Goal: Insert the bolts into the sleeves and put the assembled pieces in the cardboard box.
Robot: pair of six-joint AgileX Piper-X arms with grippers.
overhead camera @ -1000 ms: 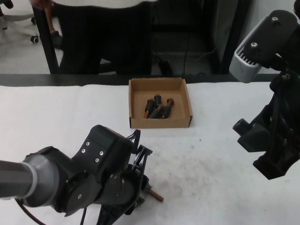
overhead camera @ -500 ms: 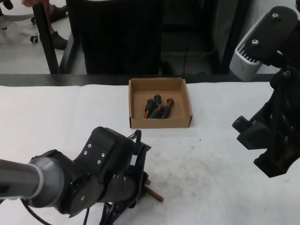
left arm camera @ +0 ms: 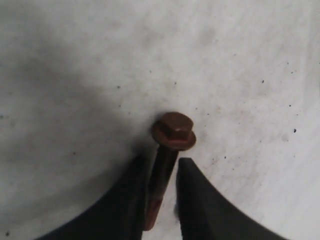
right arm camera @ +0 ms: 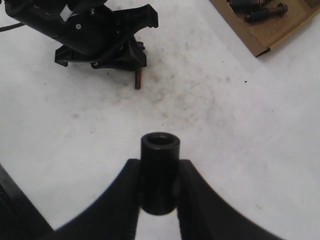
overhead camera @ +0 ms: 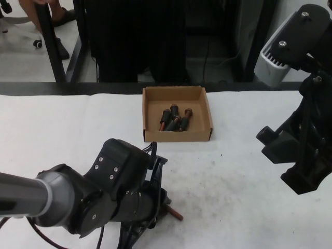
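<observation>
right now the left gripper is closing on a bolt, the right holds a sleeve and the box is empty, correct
Not empty. The high view shows the box holding several assembled pieces. The rest stands: the left gripper is closing on a bolt, the right gripper holds a sleeve.

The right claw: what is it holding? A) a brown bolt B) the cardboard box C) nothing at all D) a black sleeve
D: in the right wrist view the right claw is closed around a black sleeve with its open end showing, while the brown bolt is between the still-open fingers of the left claw.
</observation>
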